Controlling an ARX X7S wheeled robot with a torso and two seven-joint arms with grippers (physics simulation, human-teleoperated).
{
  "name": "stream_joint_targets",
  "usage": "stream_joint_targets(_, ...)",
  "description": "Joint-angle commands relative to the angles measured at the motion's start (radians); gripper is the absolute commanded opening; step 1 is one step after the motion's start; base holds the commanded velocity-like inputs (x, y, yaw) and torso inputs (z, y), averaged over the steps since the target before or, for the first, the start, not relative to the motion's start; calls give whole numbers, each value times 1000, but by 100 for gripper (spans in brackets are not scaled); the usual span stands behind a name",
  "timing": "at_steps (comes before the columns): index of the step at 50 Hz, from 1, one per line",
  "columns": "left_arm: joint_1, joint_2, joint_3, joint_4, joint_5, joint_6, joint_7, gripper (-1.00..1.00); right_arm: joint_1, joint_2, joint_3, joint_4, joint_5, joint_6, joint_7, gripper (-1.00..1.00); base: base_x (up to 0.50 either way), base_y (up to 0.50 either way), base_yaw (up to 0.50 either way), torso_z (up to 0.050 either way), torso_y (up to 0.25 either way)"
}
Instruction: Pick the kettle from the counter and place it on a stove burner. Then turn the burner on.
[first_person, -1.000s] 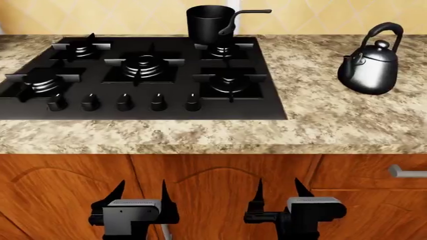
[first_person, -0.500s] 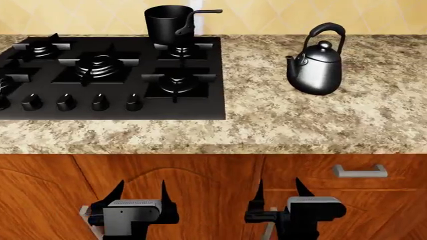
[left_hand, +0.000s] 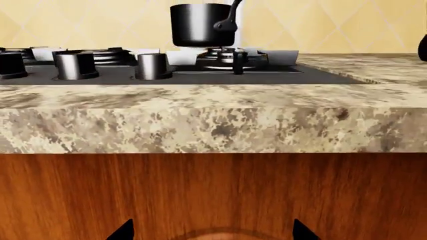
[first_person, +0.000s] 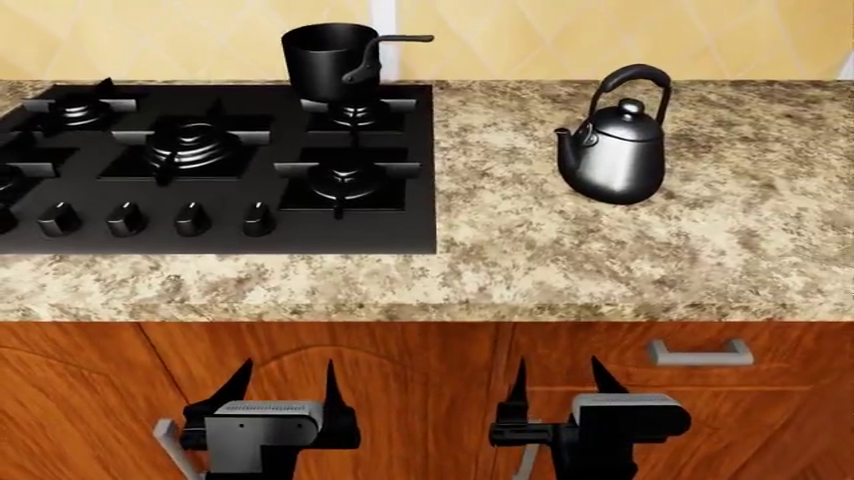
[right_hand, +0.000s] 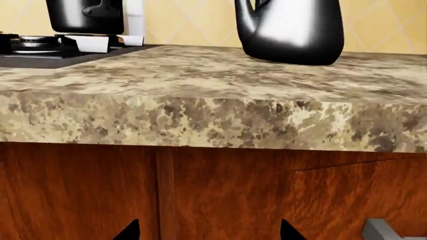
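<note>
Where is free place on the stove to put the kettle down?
The front right stove burner is bare, bordered by the knobs and the counter. The back right one is crowded by the saucepan. The kettle stands on granite.

Right gripper (right_hand: 208, 231) low, only two dark fingertips (right_hand: 128, 231) showing, spread apart, nothing between them. Wooden cabinet front (right_hand: 220, 192) directly ahead of the tips; a grey drawer handle (right_hand: 393, 231) off to one side at their level. Above, the counter (right_hand: 213, 117) with its thick speckled front edge. Kettle (right_hand: 290, 30) stands on the counter, up and beyond the claw, top cut off. Black saucepan (right_hand: 85, 15) farther off on the cooktop (right_hand: 47, 54).
</note>
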Motion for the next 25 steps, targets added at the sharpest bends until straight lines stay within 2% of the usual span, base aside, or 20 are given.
stream_joint_targets(1, -3, -12, 12, -4, -22, 4, -4, 100, 2, 11, -16, 0, 10, 1, 15, 100, 0, 0, 0, 50, 0)
stream_joint_targets(22, -8, -31, 39, 5, -3, -10, -43, 100, 5, 26, -27, -12, 51, 15, 29, 100, 0, 0, 0, 50, 0)
stream_joint_targets(24, -4, -30, 30, 19, -22, -18, -46, 100, -6, 15, -3, -68, 108, 78, 38, 100, 0, 0, 0, 19, 0)
stream_joint_targets(25, -3, -45, 41, 65, 6, -76, -58, 100, -23, 25, -16, -189, 98, 147, 57, 100, 0, 0, 0, 0, 0)
